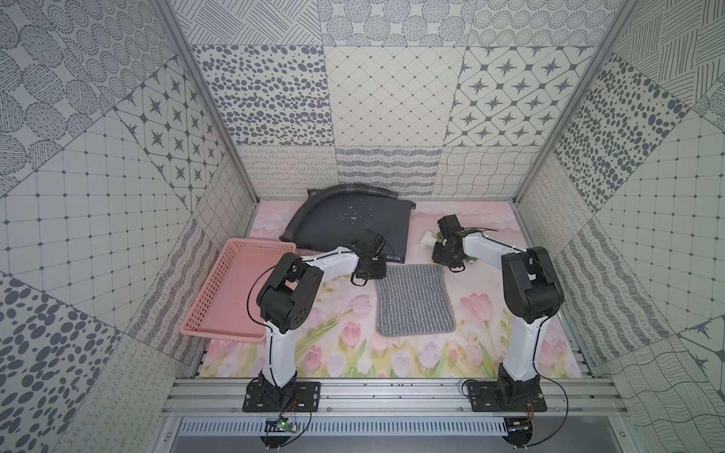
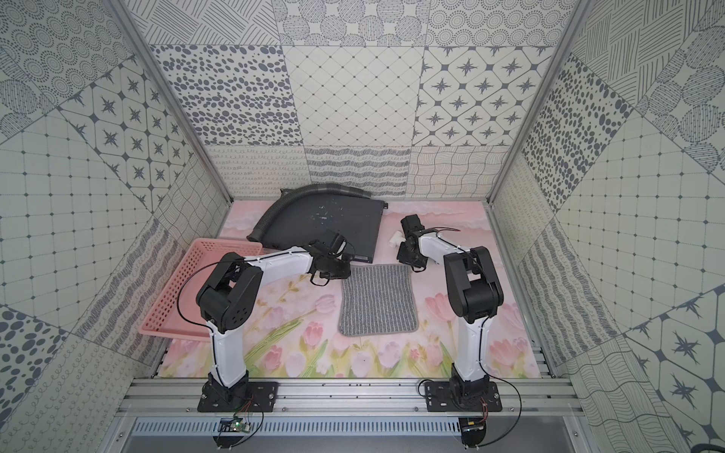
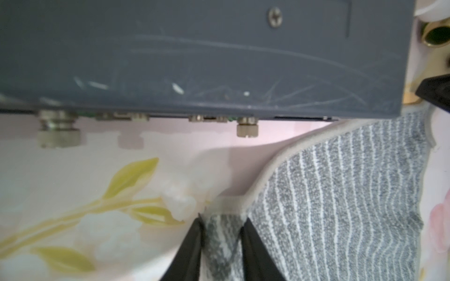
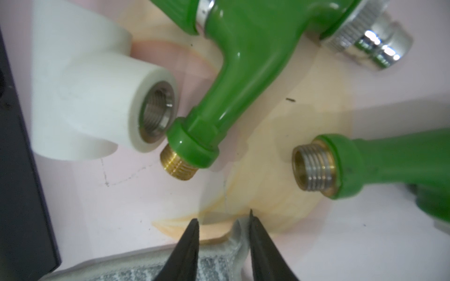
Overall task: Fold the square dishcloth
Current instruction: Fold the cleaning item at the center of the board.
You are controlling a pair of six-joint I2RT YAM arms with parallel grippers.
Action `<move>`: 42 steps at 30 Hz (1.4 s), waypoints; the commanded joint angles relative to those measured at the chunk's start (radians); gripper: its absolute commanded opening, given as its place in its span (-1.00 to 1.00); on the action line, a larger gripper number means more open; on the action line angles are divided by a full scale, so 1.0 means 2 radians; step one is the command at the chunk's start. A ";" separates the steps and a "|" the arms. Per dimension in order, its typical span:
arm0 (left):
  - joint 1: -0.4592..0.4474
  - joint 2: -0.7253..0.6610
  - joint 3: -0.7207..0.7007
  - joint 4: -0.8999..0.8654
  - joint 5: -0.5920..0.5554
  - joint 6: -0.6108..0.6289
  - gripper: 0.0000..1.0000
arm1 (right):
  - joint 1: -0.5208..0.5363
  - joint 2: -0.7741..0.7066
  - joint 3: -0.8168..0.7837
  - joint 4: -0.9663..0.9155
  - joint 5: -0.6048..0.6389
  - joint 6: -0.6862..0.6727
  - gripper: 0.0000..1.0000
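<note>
The square dishcloth [image 1: 414, 300] [image 2: 376, 302], grey with thin whitish stripes, lies flat on the flowered mat between the two arms. My left gripper [image 1: 377, 274] [image 3: 222, 226] is at its far left corner. In the left wrist view that corner is bunched between the black fingers [image 3: 197, 238] and touches both, and the gripper is closing on it. My right gripper [image 1: 450, 267] [image 4: 222, 220] is at the far right corner. There the jaws straddle the dishcloth's [image 4: 219, 267] pale hem, which curls up against one finger [image 4: 255, 233]. Mat still shows between the tips.
A dark flat metal box [image 1: 353, 219] [image 3: 194, 60] lies just beyond the cloth, with a grey corrugated hose [image 1: 314, 204] across it. A pink basket [image 1: 235, 290] stands at the left. A white pipe tee [image 4: 92, 97] and two green taps [image 4: 243, 60] [image 4: 389, 165] lie close beyond the right gripper.
</note>
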 commanded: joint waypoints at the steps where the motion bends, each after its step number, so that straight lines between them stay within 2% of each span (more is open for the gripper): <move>1: 0.006 0.000 -0.008 0.007 0.020 -0.011 -0.63 | -0.002 0.014 0.001 0.004 -0.001 0.003 -0.48; 5: 0.006 -0.014 -0.019 0.026 0.015 -0.007 -0.74 | -0.003 0.008 0.004 0.003 0.002 -0.002 -0.83; 8: 0.006 -0.032 -0.039 0.059 0.015 0.001 -0.85 | -0.006 0.005 0.006 0.003 0.004 -0.007 -1.00; 11: 0.006 -0.057 -0.072 0.106 0.014 0.012 -0.99 | -0.008 -0.003 0.003 0.004 0.009 -0.010 -1.00; 22: 0.006 -0.132 -0.197 0.296 0.041 0.053 -1.00 | -0.015 -0.074 -0.014 0.013 0.025 -0.023 -1.00; 32: 0.005 -0.135 -0.224 0.407 0.048 0.106 -1.00 | -0.029 -0.090 -0.019 0.029 0.007 -0.027 -1.00; 39: 0.003 -0.145 -0.304 0.559 0.086 0.114 -0.97 | -0.029 -0.127 -0.059 0.061 -0.019 -0.029 -1.00; 42: 0.003 -0.142 -0.329 0.597 0.094 0.111 -0.97 | -0.029 -0.149 -0.077 0.070 -0.028 -0.027 -1.00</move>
